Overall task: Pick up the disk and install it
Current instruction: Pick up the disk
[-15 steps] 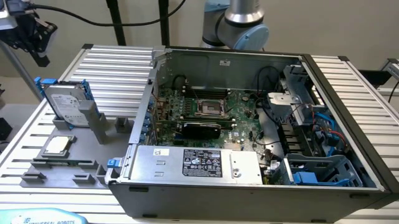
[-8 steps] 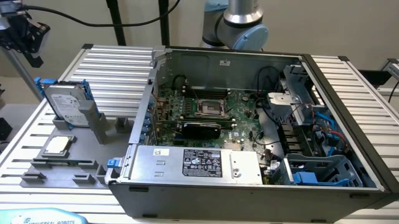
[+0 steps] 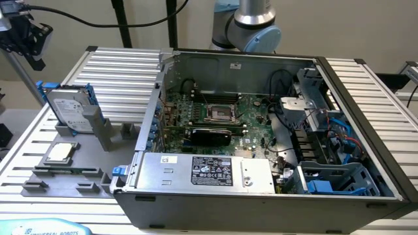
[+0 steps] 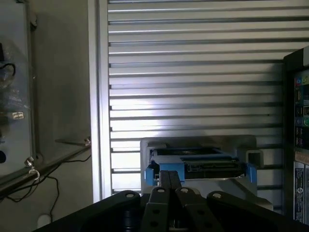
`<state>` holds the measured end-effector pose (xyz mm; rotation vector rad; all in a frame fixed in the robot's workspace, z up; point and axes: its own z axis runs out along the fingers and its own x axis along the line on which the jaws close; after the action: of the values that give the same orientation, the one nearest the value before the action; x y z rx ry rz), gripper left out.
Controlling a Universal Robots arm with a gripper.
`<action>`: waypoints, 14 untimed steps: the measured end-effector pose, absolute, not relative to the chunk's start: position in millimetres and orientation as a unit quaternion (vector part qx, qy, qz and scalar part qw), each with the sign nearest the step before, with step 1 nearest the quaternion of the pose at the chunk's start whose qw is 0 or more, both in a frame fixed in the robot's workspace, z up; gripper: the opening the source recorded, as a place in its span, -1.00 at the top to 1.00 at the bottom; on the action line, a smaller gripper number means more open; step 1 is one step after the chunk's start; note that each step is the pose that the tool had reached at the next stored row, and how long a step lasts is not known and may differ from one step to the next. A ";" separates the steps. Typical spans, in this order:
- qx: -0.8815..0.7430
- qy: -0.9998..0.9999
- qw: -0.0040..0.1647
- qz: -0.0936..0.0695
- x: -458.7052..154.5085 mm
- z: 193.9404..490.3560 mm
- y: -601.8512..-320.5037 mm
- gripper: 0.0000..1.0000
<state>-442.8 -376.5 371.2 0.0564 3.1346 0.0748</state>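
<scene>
The disk is a silver-grey drive with a white label in a blue carrier. It stands on edge in a grey holder at the exterior view's left, on the slatted table. In the wrist view the disk shows edge-on, with its blue frame just past my fingertips. My gripper hangs above and behind the disk, apart from it. In the wrist view my gripper has its black fingers pressed together, shut on nothing.
An open computer case fills the middle, with a motherboard, a grey power supply box and blue-trimmed drive bays. A small square silver chip lies on the grey fixture plate. The arm's base stands behind the case.
</scene>
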 end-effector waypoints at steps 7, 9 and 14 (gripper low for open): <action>0.018 1.000 0.003 0.024 -442.8 371.2 -376.5 0.79; 0.018 1.000 0.003 0.024 -442.8 371.2 -376.5 0.79; 0.015 1.000 0.003 0.024 -431.5 370.8 -376.4 0.79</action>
<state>-431.5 -376.4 370.8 0.0468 3.1352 0.0747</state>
